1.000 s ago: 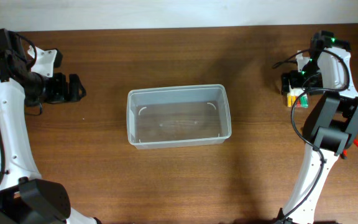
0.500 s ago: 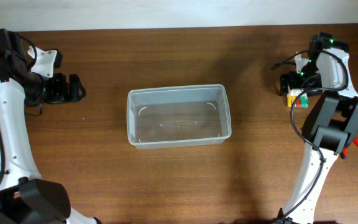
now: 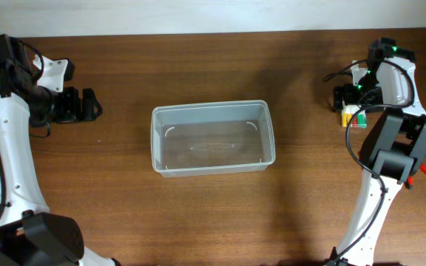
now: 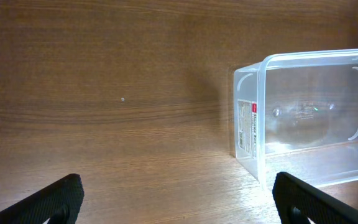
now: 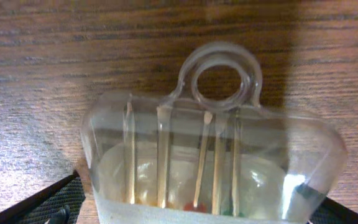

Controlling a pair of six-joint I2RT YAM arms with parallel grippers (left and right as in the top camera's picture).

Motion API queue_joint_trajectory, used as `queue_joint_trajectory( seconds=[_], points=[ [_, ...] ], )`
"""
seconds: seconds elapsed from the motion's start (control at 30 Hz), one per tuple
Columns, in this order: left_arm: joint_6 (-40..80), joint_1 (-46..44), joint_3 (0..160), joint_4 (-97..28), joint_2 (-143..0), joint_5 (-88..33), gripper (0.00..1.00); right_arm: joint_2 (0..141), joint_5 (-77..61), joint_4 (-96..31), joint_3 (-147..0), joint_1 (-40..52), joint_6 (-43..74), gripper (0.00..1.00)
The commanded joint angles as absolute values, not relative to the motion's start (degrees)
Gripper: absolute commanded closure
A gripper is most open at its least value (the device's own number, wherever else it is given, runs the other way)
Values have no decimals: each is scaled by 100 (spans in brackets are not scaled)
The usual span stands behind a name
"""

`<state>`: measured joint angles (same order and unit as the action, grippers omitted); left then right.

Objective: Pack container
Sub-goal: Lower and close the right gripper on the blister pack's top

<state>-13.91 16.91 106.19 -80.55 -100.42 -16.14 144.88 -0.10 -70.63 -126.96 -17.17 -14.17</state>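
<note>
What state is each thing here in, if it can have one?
container: upright, no lid, empty.
left end effector: open, empty, over bare table.
right end effector: open, straddling the clear plastic pack.
clear plastic pack: lying on the table, outside the container.

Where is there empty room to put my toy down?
Bare brown wooden table lies between the left end effector and the clear rectangular plastic tub, and in front of it. The tub is empty. It's crowded at the right end effector, around a small clear plastic packet.
</note>
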Motion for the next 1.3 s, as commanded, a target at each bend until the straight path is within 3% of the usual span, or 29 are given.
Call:
queue_joint_trajectory(
  seconds=[0.0,0.3,0.5,0.87,1.03,1.27],
  points=[
    [-1334,1717,10753,-8079,-10073,-1717,1,14599,-19,-7032,-12728,-1693,-1411,1],
    [-1332,1717,10753,-8084,-10073,-1719,1,14599,-16,-6947,-12731,-1693,-1409,0],
    [-1332,1717,10753,-8084,-10073,-1719,1,14599,27,-6921,-12731,-1693,-1409,17],
    [-1332,1717,10753,-8084,-10073,-1719,1,14593,64,-6949,-12831,-1693,-1313,19],
    [-1332,1717,10753,-8082,-10073,-1719,1,14588,67,-7050,-13080,-1688,-1306,28],
    [-1332,1717,10753,-8082,-10073,-1719,1,14586,67,-7249,-13395,-1688,-1306,29]
  ],
)
